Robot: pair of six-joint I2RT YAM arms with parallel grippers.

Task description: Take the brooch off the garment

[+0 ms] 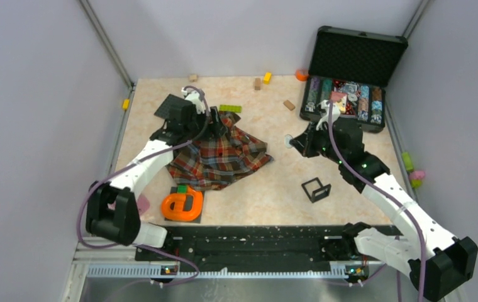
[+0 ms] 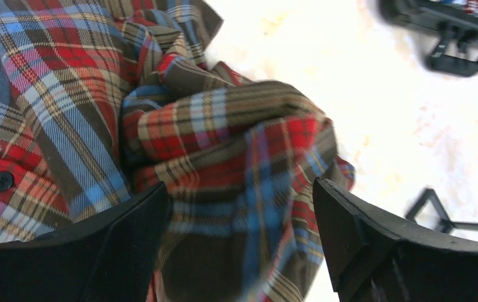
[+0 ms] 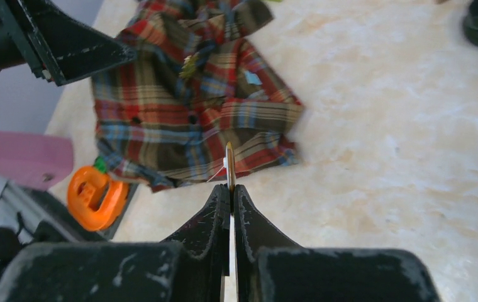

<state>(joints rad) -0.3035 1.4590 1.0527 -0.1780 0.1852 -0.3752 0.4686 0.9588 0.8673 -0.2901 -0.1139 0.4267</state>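
The garment (image 1: 221,157), a red, green and navy plaid shirt, lies crumpled on the table left of centre. My left gripper (image 1: 216,121) hovers at its far edge, open; in the left wrist view its fingers (image 2: 129,233) stand wide apart with a blurred fold of the garment (image 2: 224,138) between them, not pinched. My right gripper (image 1: 294,142) is to the right of the shirt, clear of it, and shut on the brooch (image 1: 288,139). In the right wrist view the brooch (image 3: 230,165) shows edge-on as a thin disc sticking out of the right gripper (image 3: 231,189), with the garment (image 3: 186,119) beyond.
An open black case of poker chips (image 1: 350,94) stands at the back right. A small black square frame (image 1: 316,189) lies near the front centre. An orange plastic piece (image 1: 183,204) sits on a dark mat by the shirt's near edge. A green block (image 1: 229,108) and small wooden blocks lie behind.
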